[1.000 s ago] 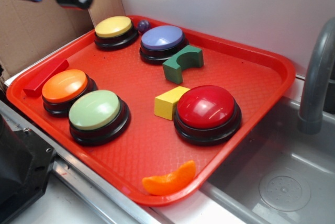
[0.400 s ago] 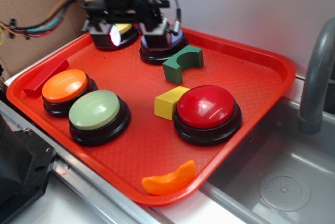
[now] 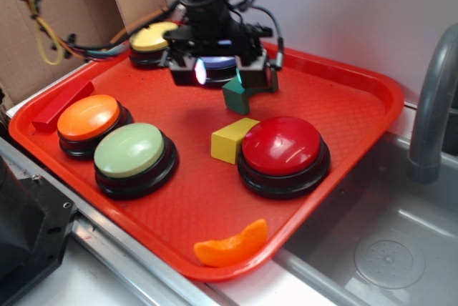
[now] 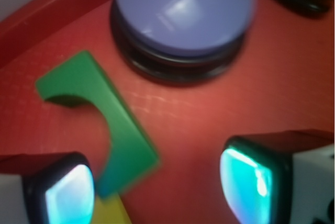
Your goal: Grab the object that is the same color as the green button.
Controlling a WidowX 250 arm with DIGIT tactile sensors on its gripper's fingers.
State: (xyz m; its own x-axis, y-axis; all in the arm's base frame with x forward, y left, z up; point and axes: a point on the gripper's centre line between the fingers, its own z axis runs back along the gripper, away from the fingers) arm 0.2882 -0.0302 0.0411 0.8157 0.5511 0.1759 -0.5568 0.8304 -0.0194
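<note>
The dark green arch block (image 3: pixel 236 96) lies on the red tray (image 3: pixel 343 106) between the purple button (image 3: pixel 218 63) and the yellow block (image 3: pixel 230 139); my arm hides most of it. In the wrist view the block (image 4: pixel 99 114) lies left of centre, its near end beside my left finger. My gripper (image 3: pixel 223 73) hovers low over the block and the purple button, open and empty, and it also shows in the wrist view (image 4: pixel 157 190). The pale green dome button (image 3: pixel 132 152) sits at the tray's front left, away from the gripper.
An orange button (image 3: pixel 89 119), a yellow button (image 3: pixel 150 38) and a red button (image 3: pixel 283 147) stand on the tray. A red bar (image 3: pixel 61 106) lies at the left rim, an orange slice (image 3: pixel 232 245) at the front. A sink and grey faucet (image 3: pixel 429 106) are at the right.
My gripper came into view from the upper left, moved right and down across the yellow and purple buttons, and now hovers over the green block. Nothing on the tray has moved.
</note>
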